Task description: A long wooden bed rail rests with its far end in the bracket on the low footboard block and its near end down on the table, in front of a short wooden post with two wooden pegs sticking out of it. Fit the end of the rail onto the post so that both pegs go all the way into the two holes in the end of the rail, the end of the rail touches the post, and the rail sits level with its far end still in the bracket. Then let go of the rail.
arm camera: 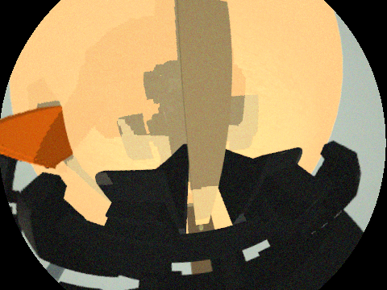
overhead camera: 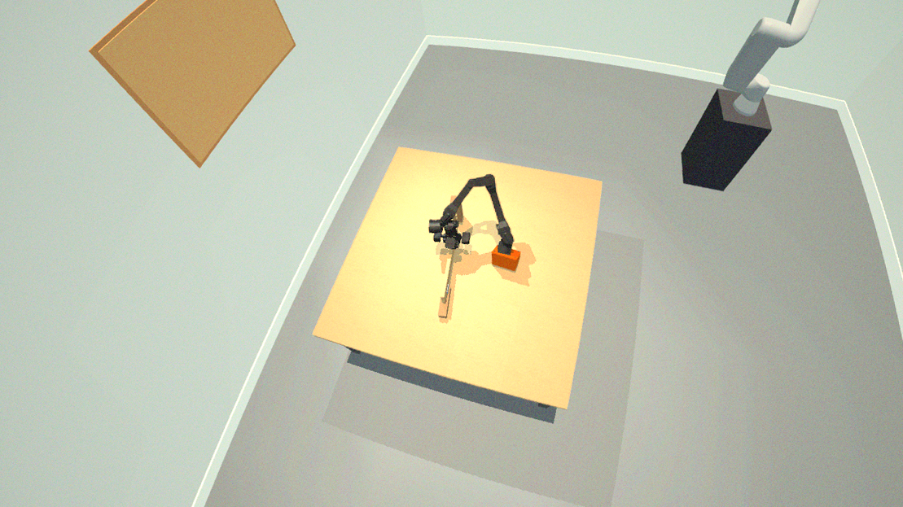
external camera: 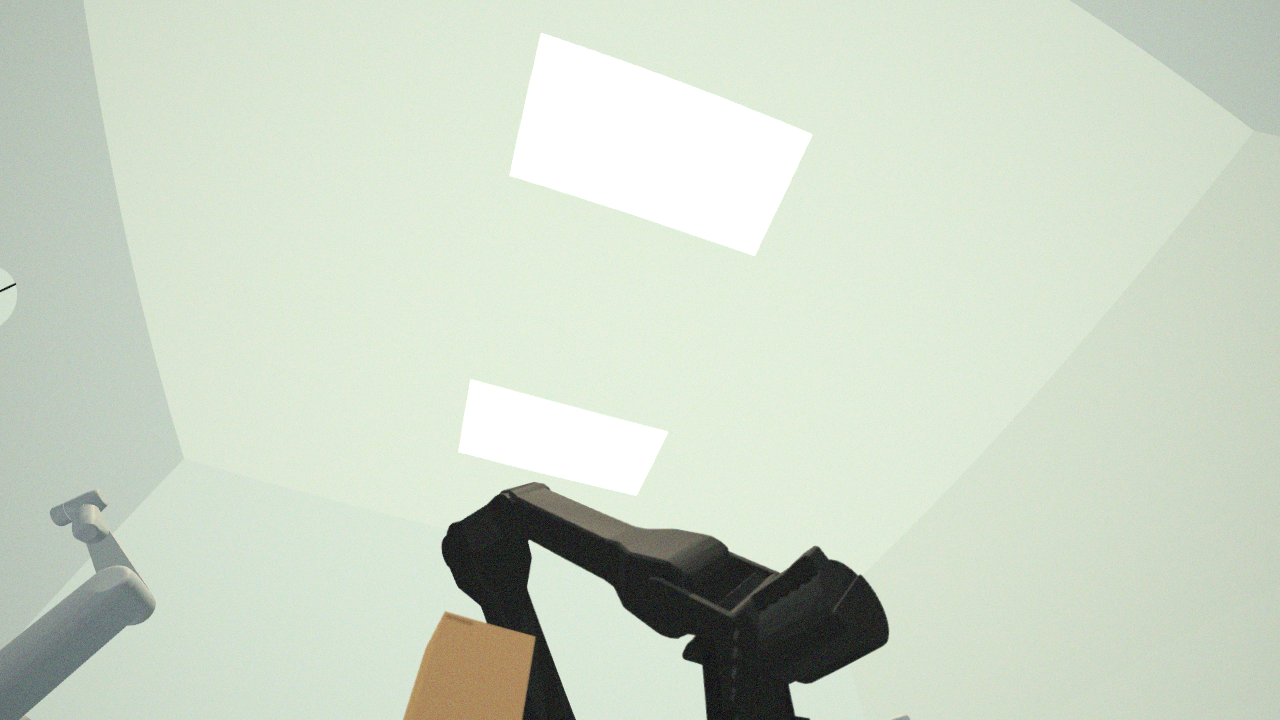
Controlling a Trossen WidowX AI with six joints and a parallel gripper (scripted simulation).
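Rail [arm camera: 203, 86] clamped near its post-side end by the gripper [arm camera: 203, 205]; dark fingers press either flank, seen from the wrist view, the rail running straight away up the frame toward its far end. Grip sits close to the end that must be raised, probably so the lift pivots the rail about the bracket end. Post and pegs not made out in any view; whether the rail end has left the table [overhead camera: 521, 333] cannot be told.

Top view: gripper [overhead camera: 449, 236] hangs over the near end of the rail [overhead camera: 446, 290], which lies along the table toward its front edge. Arm folds back to the orange base [overhead camera: 506, 259], just beside the rail line.

Judgement: grasp made, lifting and aligning the holes comes next.
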